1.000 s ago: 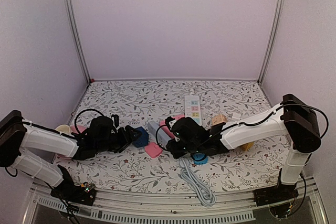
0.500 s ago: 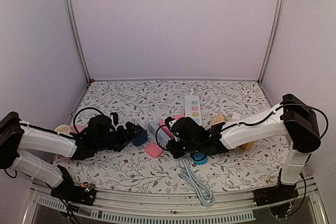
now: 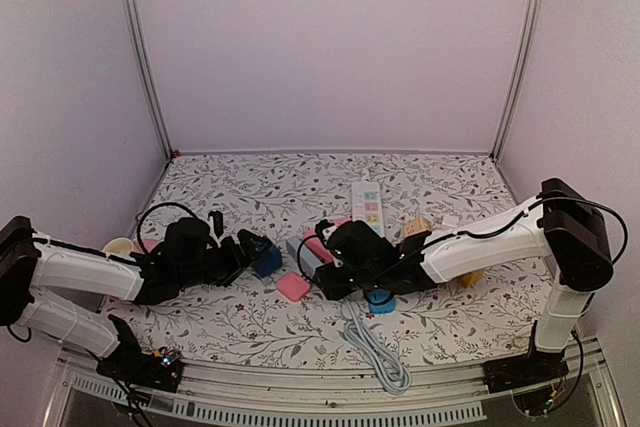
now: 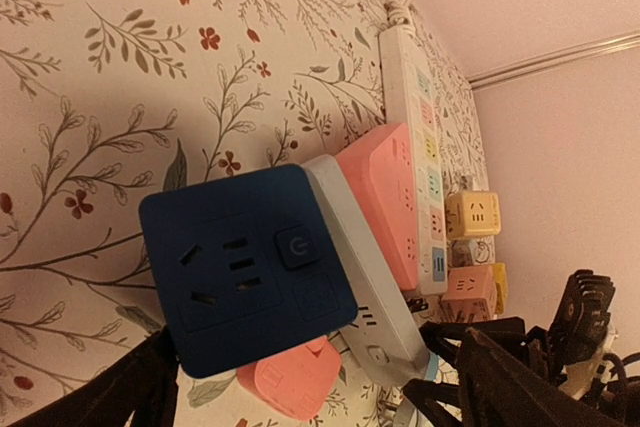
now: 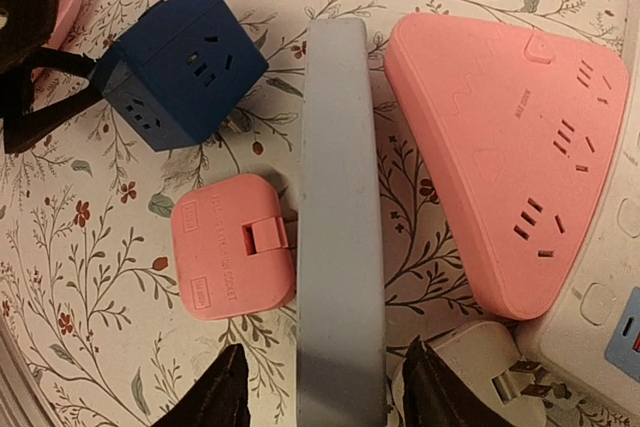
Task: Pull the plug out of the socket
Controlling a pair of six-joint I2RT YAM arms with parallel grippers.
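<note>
Top external view: the left arm (image 3: 90,272) is being stretched low over the floral table (image 3: 250,187) from its base at the near left. Its forearm is being laid almost flat, and the wrist is being pointed right, toward the blue cube socket (image 3: 266,259). The right arm (image 3: 480,242) is being raised at the shoulder by the right wall and sloped down and leftward. Its wrist is being held low over the grey power strip (image 3: 300,250) in the middle of the clutter.

Seen from the left wrist, the left gripper (image 4: 315,352) is being held wide apart, with one dark finger showing at each lower corner. Nothing is being pinched. The blue cube socket is lying just ahead of the fingers, its socket face turned to the camera.

Seen from the right wrist, the right gripper (image 5: 335,382) is likewise being held spread. One finger is being kept on either side of the near end of the grey power strip, and a gap is showing on both sides. The white plug (image 5: 470,362) is lying on the table just beside that end of the strip. Its metal prongs are bare and are being pointed toward the white power strip (image 5: 600,317).

The pink triangular socket (image 5: 500,147) is lying between the grey strip and the white one. The pink square adapter (image 5: 232,257) is lying just beside the grey strip's other side.
</note>
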